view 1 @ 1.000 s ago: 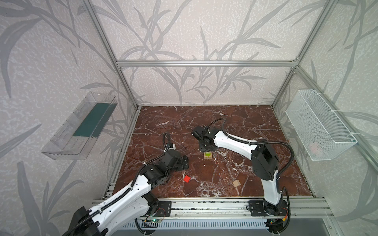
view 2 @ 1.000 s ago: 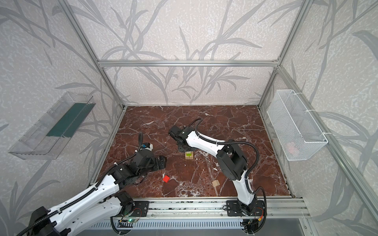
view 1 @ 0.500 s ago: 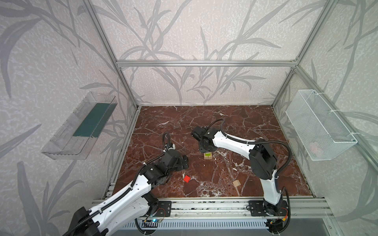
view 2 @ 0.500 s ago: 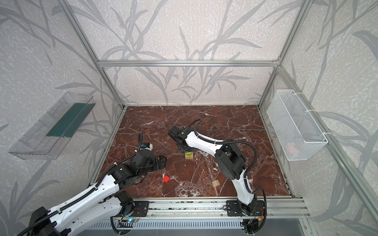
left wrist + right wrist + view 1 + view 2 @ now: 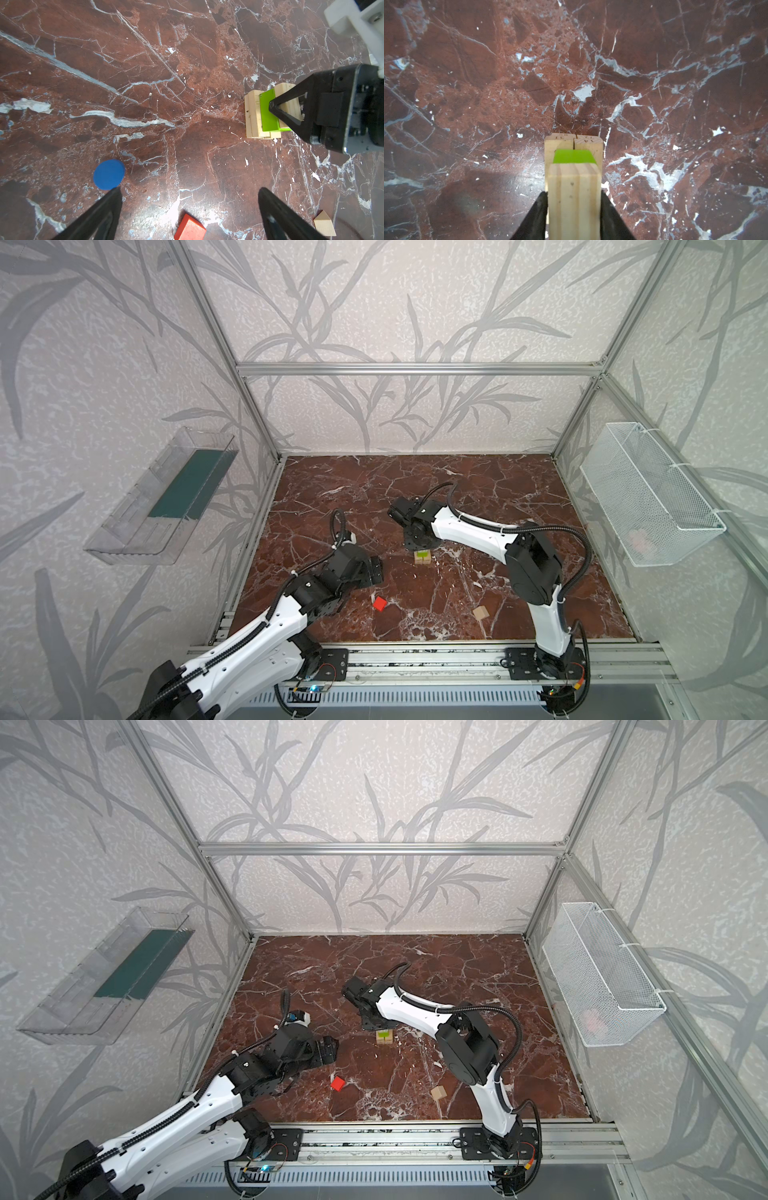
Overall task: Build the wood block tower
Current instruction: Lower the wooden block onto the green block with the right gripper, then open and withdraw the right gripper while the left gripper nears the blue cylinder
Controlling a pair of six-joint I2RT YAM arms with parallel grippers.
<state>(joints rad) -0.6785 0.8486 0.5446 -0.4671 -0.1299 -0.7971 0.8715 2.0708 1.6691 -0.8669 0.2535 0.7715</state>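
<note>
Currently in hand: setting a pale bar (image 5: pixel 573 207) onto the tower (image 5: pixel 423 558), on top of the green bar (image 5: pixel 268 112)
Tower: near the middle of the marble surface (image 5: pixel 478 489); two pale bars side by side at the base, with the green bar lying across them
Right claw (image 5: pixel 574 194): closed part way on the pale bar, fingers pressed to its two long sides; whether the bar is fully seated can't be told
Left claw (image 5: pixel 189 189): spread wide, holding nothing, hanging over bare surface on the tower's left-edge side
Next move calls for: probably a gentle release and a straight lift, so the bar neither drags nor nudges the green one
Loose pieces: blue disc (image 5: pixel 109 174) just beside one left fingertip; red block (image 5: pixel 380 603) and wedge (image 5: pixel 481 612) toward the front edge, well apart
In the way: nothing lies between either claw and the tower; the likely risk is the right claw brushing the stack as it leaves
Surroundings: wire basket (image 5: pixel 648 497) on the right wall and clear tray (image 5: pixel 166 497) on the left wall, both off the surface
</note>
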